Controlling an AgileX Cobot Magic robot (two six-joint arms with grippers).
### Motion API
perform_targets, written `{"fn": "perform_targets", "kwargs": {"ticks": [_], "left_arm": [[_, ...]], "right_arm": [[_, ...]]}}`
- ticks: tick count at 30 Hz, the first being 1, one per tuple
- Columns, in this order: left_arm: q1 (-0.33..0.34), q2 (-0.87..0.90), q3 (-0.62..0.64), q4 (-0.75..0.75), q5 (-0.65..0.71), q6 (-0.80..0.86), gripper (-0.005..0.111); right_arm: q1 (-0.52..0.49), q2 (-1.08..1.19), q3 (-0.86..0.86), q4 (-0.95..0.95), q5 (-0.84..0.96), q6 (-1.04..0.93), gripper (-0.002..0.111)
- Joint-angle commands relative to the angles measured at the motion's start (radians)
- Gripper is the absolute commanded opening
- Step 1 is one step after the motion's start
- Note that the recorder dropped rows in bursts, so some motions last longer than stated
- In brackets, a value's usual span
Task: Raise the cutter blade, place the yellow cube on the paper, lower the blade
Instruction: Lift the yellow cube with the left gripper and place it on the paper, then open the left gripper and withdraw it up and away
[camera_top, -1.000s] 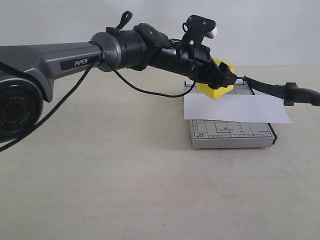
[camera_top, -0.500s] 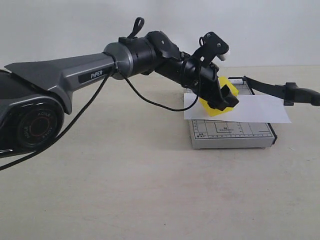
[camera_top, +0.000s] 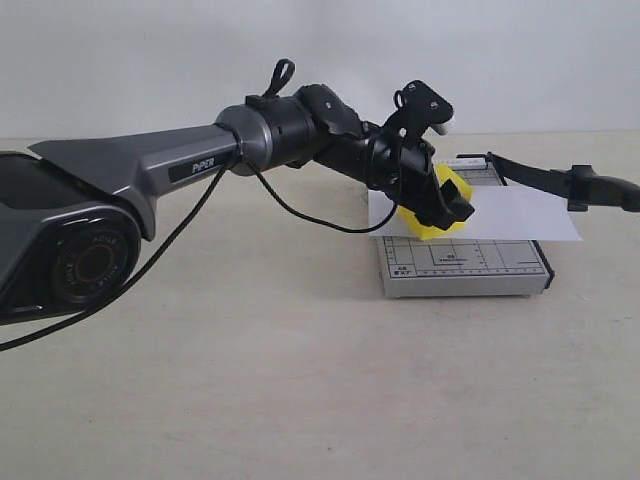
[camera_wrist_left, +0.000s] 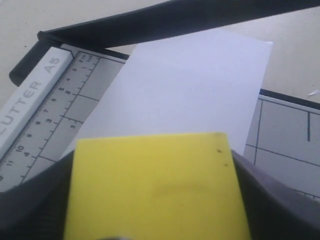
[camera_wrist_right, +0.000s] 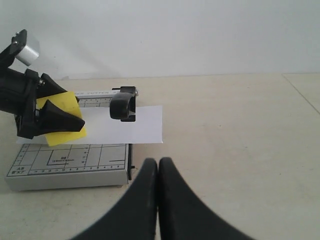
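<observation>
Left pincer (camera_top: 440, 205): clamps yellow cube (camera_top: 422, 228) across two opposite faces, one finger on each side, jaws spread just to cube width. Carries cube tilted in exterior view, one corner pointing down.

Cube position: over left part of trimmer base (camera_top: 470, 268), directly above paper (camera_top: 520, 215). Cannot tell whether lowest corner touches paper or hangs just clear. Left wrist view: yellow face fills lower frame between both dark fingers, white sheet right behind it.

Paper: lies flat across trimmer base, long way side to side. Overhangs base at left and right edges. Leaves gridded front part of base bare, plus a bit of back edge.

Ruler strip (camera_wrist_left: 35, 110): runs along one edge of base beside paper, marked CUTTER A5 with a number scale.

Blade (camera_top: 535, 172): raised off trimmer base, hinged at back right corner of base. Slopes out over right side of base. Handle (camera_top: 600, 187) up in air, clear of paper and base. Shows in left wrist view as a dark bar past far edge of paper.

Right pincer (camera_wrist_right: 158, 170): fully closed, fingertips pressed together, nothing between them. Sits well above table (camera_wrist_right: 240, 140), near front right corner of base, well apart from handle and paper. Touches neither blade nor base.
</observation>
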Motion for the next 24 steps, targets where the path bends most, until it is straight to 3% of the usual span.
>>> {"fn": "perform_targets", "kwargs": {"ticks": [1, 4, 6, 12, 16, 19, 21, 24], "left_arm": [[-0.004, 0.008, -0.003, -0.016, -0.024, -0.002, 0.046], [-0.004, 0.008, -0.003, -0.016, -0.049, -0.013, 0.074], [-0.004, 0.008, -0.003, -0.016, -0.074, -0.013, 0.086], [-0.004, -0.029, -0.003, -0.016, -0.078, -0.028, 0.100], [0.004, -0.111, -0.003, 0.011, 0.019, -0.095, 0.099], [0.006, -0.193, -0.003, 0.122, 0.082, -0.274, 0.095], [0.006, -0.238, -0.003, 0.238, 0.090, -0.417, 0.082], [0.010, -0.290, -0.003, 0.457, 0.094, -0.666, 0.052]], "right_arm": [[-0.001, -0.003, 0.005, 0.004, -0.016, -0.003, 0.000], [-0.001, -0.003, 0.005, 0.004, -0.016, -0.003, 0.000], [-0.001, -0.003, 0.005, 0.004, -0.016, -0.003, 0.000], [-0.001, -0.003, 0.005, 0.004, -0.016, -0.003, 0.000], [-0.001, -0.003, 0.005, 0.004, -0.016, -0.003, 0.000], [-0.001, -0.003, 0.005, 0.004, -0.016, -0.003, 0.000], [-0.001, -0.003, 0.005, 0.004, -0.016, -0.003, 0.000], [-0.001, -0.003, 0.005, 0.004, -0.016, -0.003, 0.000]]}}
